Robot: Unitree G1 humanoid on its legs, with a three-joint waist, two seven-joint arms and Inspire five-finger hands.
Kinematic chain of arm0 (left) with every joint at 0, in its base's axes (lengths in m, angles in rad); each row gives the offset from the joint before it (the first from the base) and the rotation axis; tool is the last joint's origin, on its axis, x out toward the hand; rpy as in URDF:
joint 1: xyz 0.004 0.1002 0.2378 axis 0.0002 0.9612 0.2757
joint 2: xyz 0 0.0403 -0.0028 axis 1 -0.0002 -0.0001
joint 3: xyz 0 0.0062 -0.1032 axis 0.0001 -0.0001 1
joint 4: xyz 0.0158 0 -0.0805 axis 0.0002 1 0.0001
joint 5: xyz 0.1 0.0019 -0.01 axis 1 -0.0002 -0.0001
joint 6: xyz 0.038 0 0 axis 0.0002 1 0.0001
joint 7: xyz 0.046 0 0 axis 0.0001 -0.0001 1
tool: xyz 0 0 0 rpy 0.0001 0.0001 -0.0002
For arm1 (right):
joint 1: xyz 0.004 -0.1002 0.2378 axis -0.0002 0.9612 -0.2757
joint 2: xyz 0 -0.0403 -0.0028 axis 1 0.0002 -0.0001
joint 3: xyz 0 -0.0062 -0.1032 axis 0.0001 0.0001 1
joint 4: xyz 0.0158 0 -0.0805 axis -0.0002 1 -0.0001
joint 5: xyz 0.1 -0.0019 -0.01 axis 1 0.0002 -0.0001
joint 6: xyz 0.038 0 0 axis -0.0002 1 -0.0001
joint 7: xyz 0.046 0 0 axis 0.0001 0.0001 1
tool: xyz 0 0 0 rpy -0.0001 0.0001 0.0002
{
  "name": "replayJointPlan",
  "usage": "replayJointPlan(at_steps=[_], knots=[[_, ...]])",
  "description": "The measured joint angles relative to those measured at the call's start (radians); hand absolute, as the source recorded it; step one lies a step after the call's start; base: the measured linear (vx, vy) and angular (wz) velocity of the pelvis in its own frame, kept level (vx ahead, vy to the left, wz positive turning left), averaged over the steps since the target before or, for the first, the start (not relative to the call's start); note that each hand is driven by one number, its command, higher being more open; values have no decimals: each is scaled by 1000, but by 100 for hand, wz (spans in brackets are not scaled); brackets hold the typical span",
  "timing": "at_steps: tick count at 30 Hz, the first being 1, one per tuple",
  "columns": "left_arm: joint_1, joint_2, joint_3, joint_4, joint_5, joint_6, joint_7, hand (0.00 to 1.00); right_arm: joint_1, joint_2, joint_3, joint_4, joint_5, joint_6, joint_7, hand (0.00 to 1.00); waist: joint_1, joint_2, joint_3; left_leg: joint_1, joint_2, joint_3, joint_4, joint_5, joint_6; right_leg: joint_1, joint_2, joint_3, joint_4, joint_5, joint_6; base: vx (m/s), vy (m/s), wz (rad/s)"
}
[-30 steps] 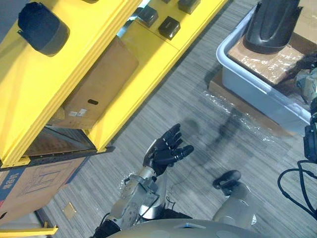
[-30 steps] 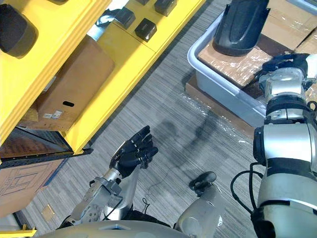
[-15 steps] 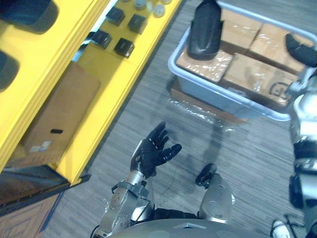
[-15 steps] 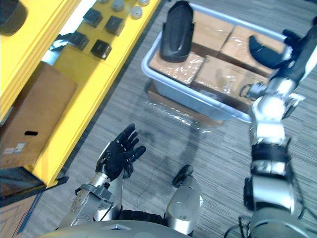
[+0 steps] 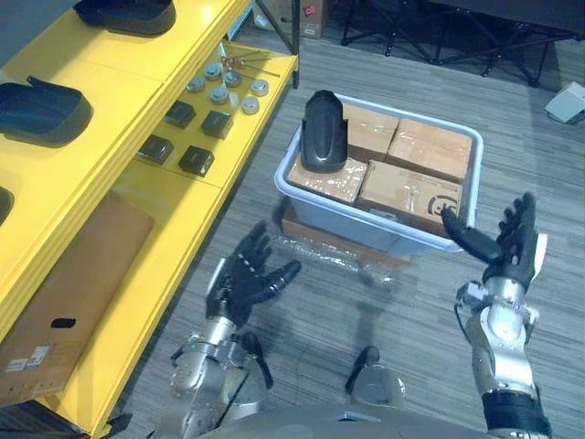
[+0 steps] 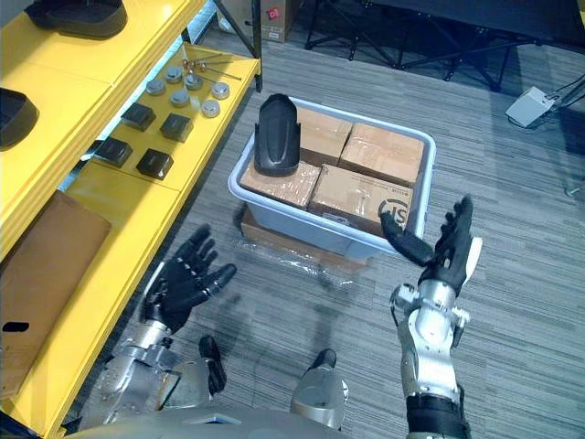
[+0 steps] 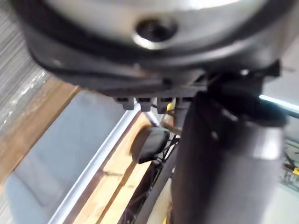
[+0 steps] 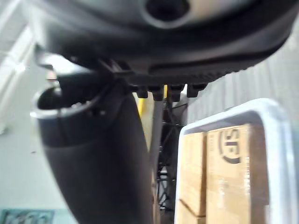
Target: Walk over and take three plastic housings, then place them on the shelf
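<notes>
A black plastic housing (image 5: 322, 133) stands upright on the wrapped cardboard boxes (image 5: 409, 187) inside a pale grey bin (image 5: 364, 223) on the floor ahead. Three more black housings (image 5: 128, 14) (image 5: 41, 108) lie on the top level of the yellow shelf (image 5: 110, 160) to my left. My left hand (image 5: 239, 282) hovers open over the floor between shelf and bin, palm up, holding nothing. Beside the bin's near right corner my right hand (image 5: 512, 251) is raised, open, fingers spread and empty. The right wrist view shows the bin's rim (image 8: 275, 154) past the thumb.
Small black square parts (image 5: 183, 137) and metal discs (image 5: 224, 87) lie on the shelf's middle level. A flat cardboard box (image 5: 64, 293) sits on the same level. Clear plastic wrap (image 5: 338, 261) lies before the bin. Black stand legs (image 5: 439, 37) cross the floor behind.
The camera has swung from the shelf's lower part to the bin and the shelf's top. My right hand's fingers have straightened from curled to spread. The left hand stays open.
</notes>
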Motion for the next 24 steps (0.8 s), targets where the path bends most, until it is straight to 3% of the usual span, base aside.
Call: replayJointPlan(at_steps=[4, 6, 7, 14, 20, 24], knots=[[6, -32, 83, -85, 64, 18, 36, 100, 52, 21, -2, 27, 45, 52, 51, 100, -6, 38, -29, 80, -11, 18, -130, 57, -5, 45, 31, -9, -57, 19, 0, 3, -22, -6], [5, -38, 91, -105, 64, 18, 46, 100, 55, 22, -2, 27, 46, 66, 64, 100, -6, 39, -65, 84, -7, 17, -137, 59, -6, 52, 38, -15, -66, 20, 0, 14, -14, 3], [4, -38, 90, -126, 75, 17, 67, 100, 46, 22, -2, 22, 45, 66, 74, 100, -5, 32, -90, 93, -5, 12, -140, 61, -9, 65, 42, -22, -73, 21, -1, 43, -22, 5], [-14, -66, 146, -148, 120, 10, 174, 100, 28, 25, 36, -57, 44, 65, 154, 100, 3, -1, -121, 117, -3, 6, -148, 63, -12, 94, 50, -29, -83, 23, -2, -8, -4, 3], [-20, -78, 184, -148, 153, 3, 220, 100, 37, 64, 93, -87, 43, 66, 196, 100, 15, 3, -126, 127, -3, 8, -149, 58, -8, 103, 54, -24, -96, 30, -3, -19, 0, -3], [-20, -80, 179, -148, 154, 3, 215, 100, 60, 70, 141, -90, 43, 76, 189, 100, 26, -10, -123, 116, -10, 7, -104, 19, -5, 65, 17, -8, -6, -18, -35, 10, 20, -5]])
